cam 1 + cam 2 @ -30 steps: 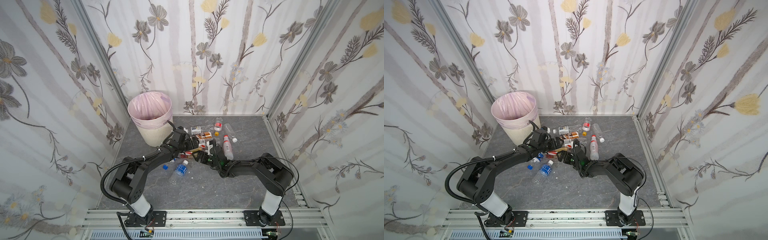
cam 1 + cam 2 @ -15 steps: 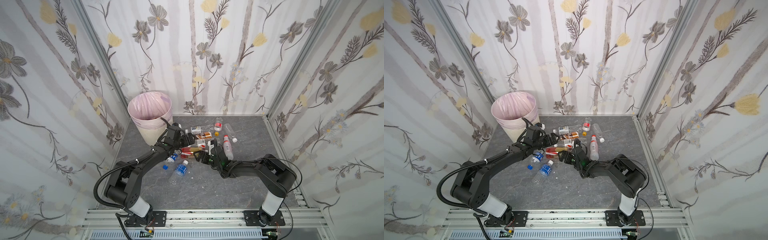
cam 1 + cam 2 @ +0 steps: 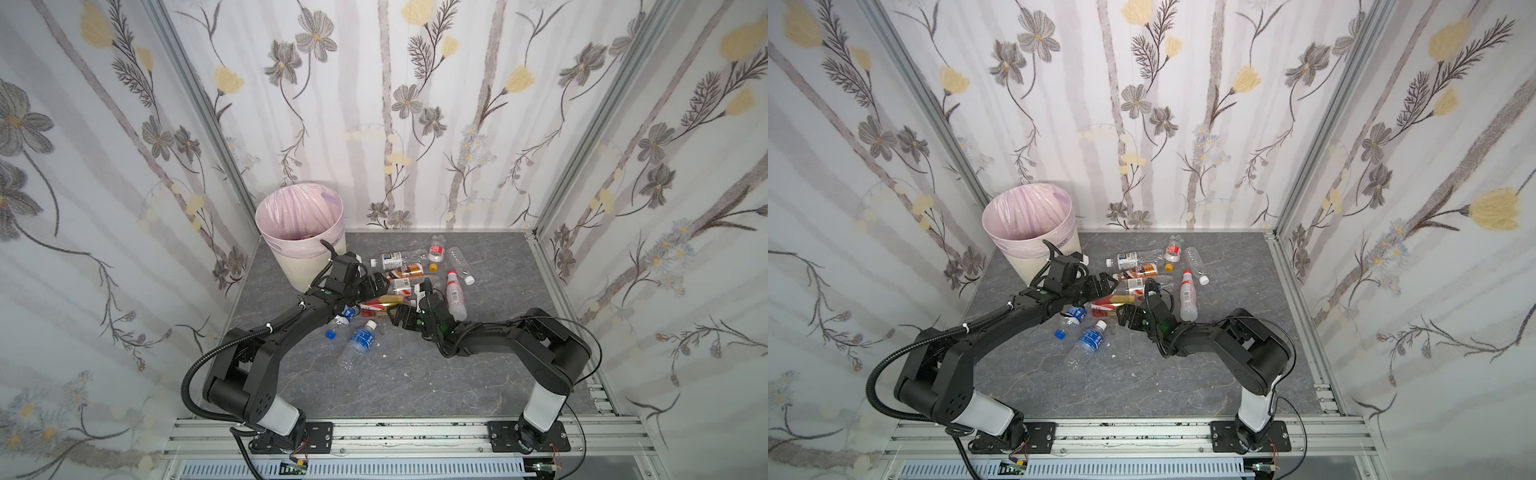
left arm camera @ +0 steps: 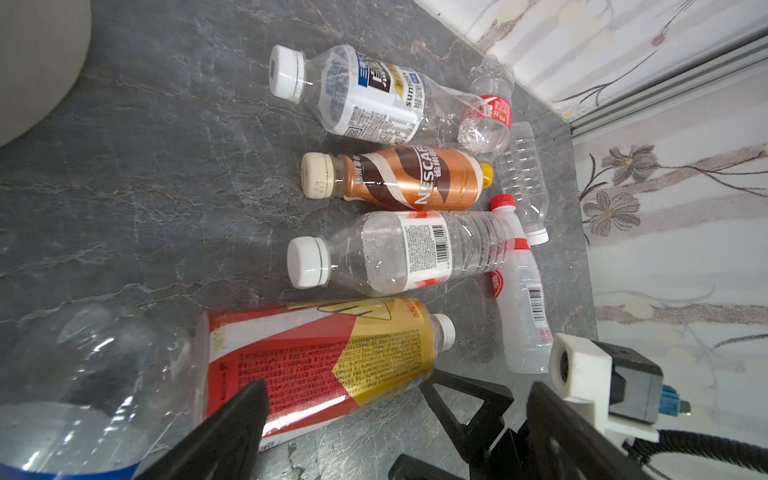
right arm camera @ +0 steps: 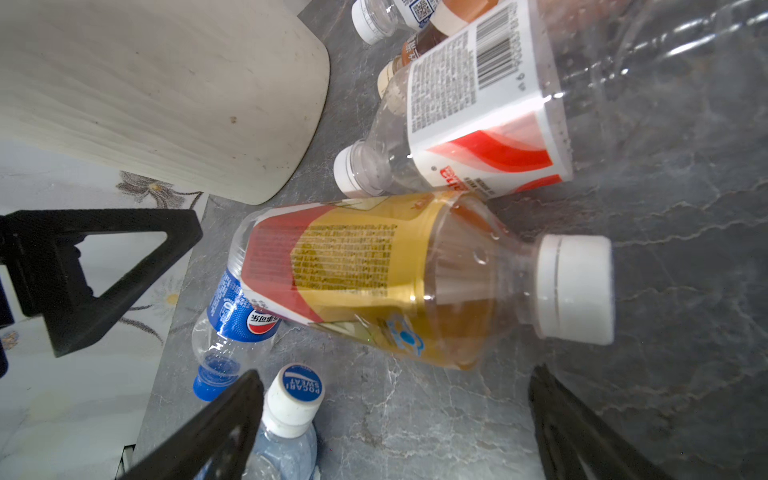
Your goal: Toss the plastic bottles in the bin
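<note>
Left gripper (image 4: 397,388), right gripper (image 5: 395,374) gaping wide, holding nothing, both facing gold bottle (image 5: 353,270) just ahead of fingers (image 5: 216,428); risking finger clash, bottle rolling away.

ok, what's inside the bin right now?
The round cream-white ribbed bin shows its pale pink-lilac bag liner and a small brownish shape low down. Its near wall hides the bottom, so contents cannot be counted.

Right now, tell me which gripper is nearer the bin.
Left. The left gripper is near the bin; the right gripper lies farther off, beyond the red-and-gold bottle.
</note>
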